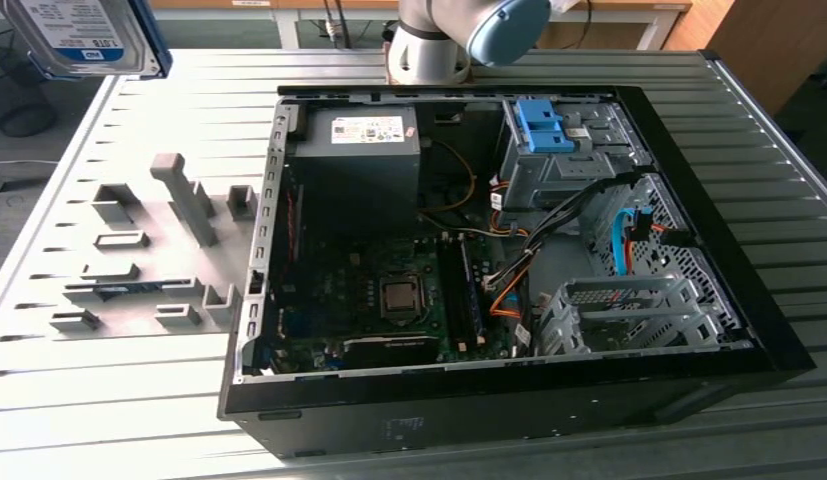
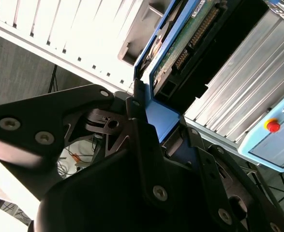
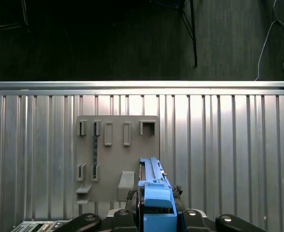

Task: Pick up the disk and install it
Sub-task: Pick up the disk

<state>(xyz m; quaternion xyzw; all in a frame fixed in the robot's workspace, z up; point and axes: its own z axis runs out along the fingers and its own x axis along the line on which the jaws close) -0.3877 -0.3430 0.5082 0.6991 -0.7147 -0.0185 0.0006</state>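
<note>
Gripping the disk (image 1: 80, 30) by its blue rail, the gripper (image 2: 158, 118) holds it high at ten o'clock in the exterior view, clear above the fixture board (image 1: 146, 215). Pickup appears done. Installation remains, with cables (image 1: 513, 285) crowding the computer case (image 1: 520, 415) beside its four-o'clock drive cage (image 1: 640, 310).

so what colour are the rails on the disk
Blue, seen best on the disk in the first wrist view.
</note>
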